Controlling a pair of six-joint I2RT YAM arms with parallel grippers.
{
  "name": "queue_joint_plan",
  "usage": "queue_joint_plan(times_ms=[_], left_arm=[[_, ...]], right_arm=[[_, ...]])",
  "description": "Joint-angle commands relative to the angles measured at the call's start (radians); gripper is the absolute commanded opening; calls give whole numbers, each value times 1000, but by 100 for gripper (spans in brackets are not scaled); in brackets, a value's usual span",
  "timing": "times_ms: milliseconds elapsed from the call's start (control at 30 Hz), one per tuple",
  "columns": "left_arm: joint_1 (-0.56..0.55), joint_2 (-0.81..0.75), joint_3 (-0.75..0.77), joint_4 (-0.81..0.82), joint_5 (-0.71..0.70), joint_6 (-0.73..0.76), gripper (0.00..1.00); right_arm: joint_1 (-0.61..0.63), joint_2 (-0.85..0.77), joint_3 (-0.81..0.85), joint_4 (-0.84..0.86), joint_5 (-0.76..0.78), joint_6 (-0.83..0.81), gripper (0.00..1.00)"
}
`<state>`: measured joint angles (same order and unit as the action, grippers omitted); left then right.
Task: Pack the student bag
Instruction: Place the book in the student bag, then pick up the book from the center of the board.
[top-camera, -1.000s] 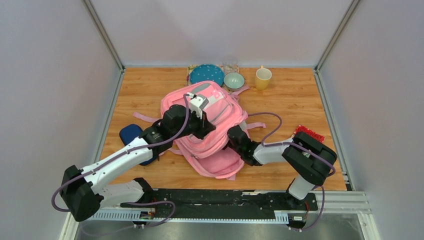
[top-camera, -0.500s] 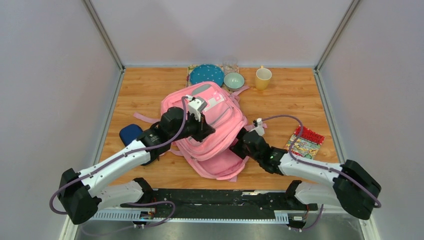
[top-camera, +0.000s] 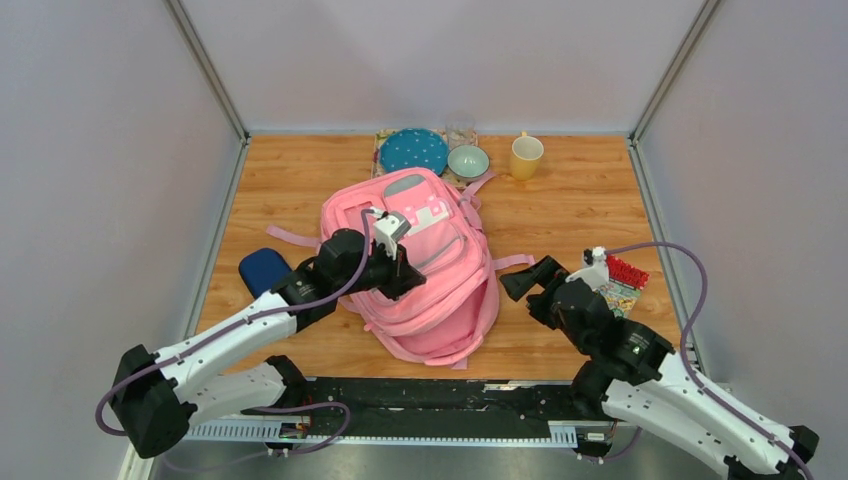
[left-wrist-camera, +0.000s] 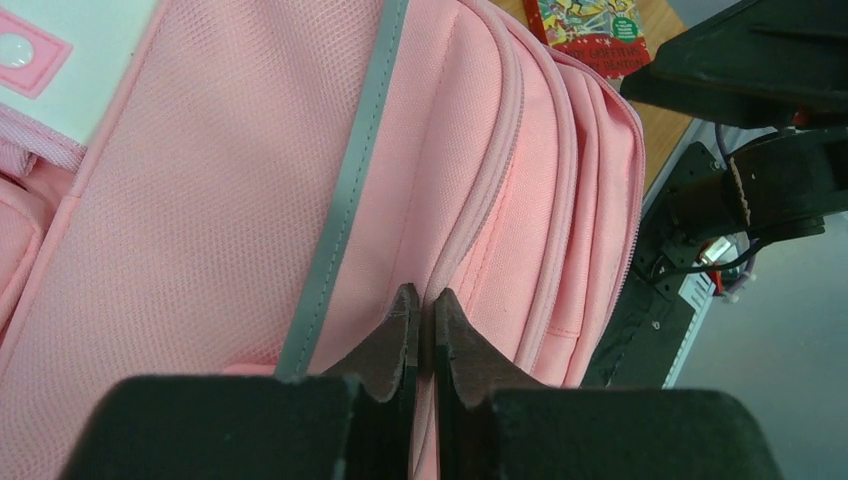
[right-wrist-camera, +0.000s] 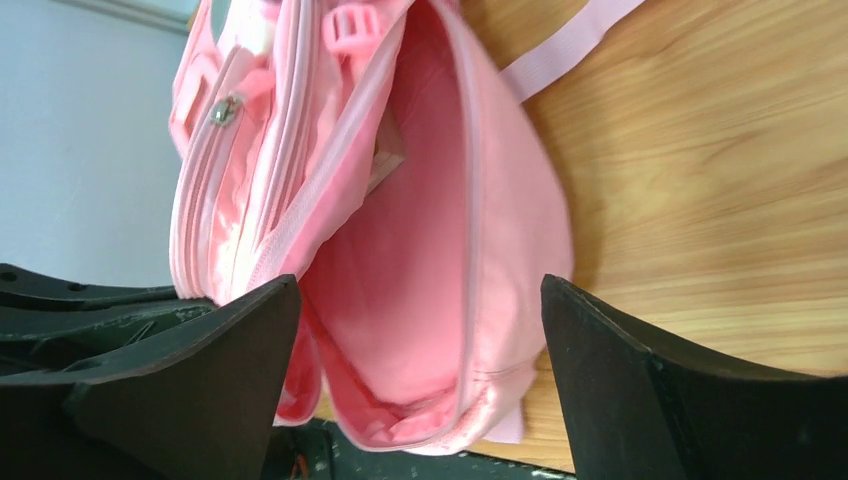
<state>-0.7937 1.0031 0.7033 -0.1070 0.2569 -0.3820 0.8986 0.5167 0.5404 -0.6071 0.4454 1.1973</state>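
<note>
Left pincer (top-camera: 400, 275) first, from the top view: it sits on the student bag (top-camera: 440, 250), though we cannot make out its tips against the fabric. We count one pink bag, lying mid-table (top-camera: 600, 200). The right pincer (top-camera: 528, 280) stands spread just beside the bag's right edge, holding nothing. One red-edged booklet (top-camera: 622, 285) is half hidden behind the right arm (top-camera: 620, 345). One navy pouch (top-camera: 262, 268) is partly covered by the left arm (top-camera: 240, 325). Along the far edge we count one dotted teal plate (top-camera: 414, 150), one pale bowl (top-camera: 468, 160), one yellow mug (top-camera: 526, 156) and one clear glass (top-camera: 460, 130), which is hard to read.

From the left wrist, the left pincer (left-wrist-camera: 421, 300) is pressed closed on the zip seam of the student bag (left-wrist-camera: 200, 200), whose mesh weave and grey trim fill the frame. The booklet (left-wrist-camera: 585, 35) is cut off at the top.

From the right wrist, the right pincer (right-wrist-camera: 415, 285) gapes, empty, facing the student bag (right-wrist-camera: 420, 200). Its main compartment hangs open, showing smooth pink lining; what lies deep inside we cannot tell. One flat strap (right-wrist-camera: 570, 45) trails over the wood grain.
</note>
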Motion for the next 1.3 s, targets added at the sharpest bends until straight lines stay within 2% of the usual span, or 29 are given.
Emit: queue_joint_plan(times_ms=[0,33,67,100,133,233,333,400,467,500,633,700,833,1000,1100,1133,1267], left_arm=[[-1,6,36,32,64,-54,13],[-1,9,42,21,70,-52,16],[-2,11,50,12,73,-52,26],[-2,5,50,13,77,-52,32],[-2,0,51,12,71,-54,45],[-2,-20,47,3,35,-58,57],[-1,-40,19,26,18,-70,63],[-2,-38,21,41,16,-74,66],[-4,-17,47,56,27,-74,74],[-9,-3,59,56,28,-69,75],[-35,90,171,47,30,-26,77],[-47,153,212,40,41,-5,77],[-70,256,309,47,65,17,78],[-88,405,390,81,102,22,78],[-99,485,430,101,58,15,78],[-105,517,430,169,48,14,78],[-116,623,488,227,50,3,78]], right_arm=[[-45,-32,87,-190,133,-91,95],[-94,-30,113,-213,103,-109,95],[-128,-26,125,-224,79,-131,95],[-201,-21,138,-230,53,-177,96],[-242,-18,156,-238,-8,-208,96],[-418,20,168,-249,-139,-301,97],[-616,69,170,-250,-302,-366,98],[-750,71,165,-256,-347,-378,98],[-835,68,164,-267,-367,-380,98],[-931,69,168,-285,-369,-381,99],[-1127,123,200,-296,-465,-413,99],[-1212,167,233,-330,-461,-444,99],[-1261,278,297,-392,-277,-482,99],[-1282,301,242,-324,-226,-473,99],[-1308,330,196,-284,-199,-463,99],[-1313,333,175,-270,-186,-462,98],[-1343,362,136,-197,-131,-466,98]])
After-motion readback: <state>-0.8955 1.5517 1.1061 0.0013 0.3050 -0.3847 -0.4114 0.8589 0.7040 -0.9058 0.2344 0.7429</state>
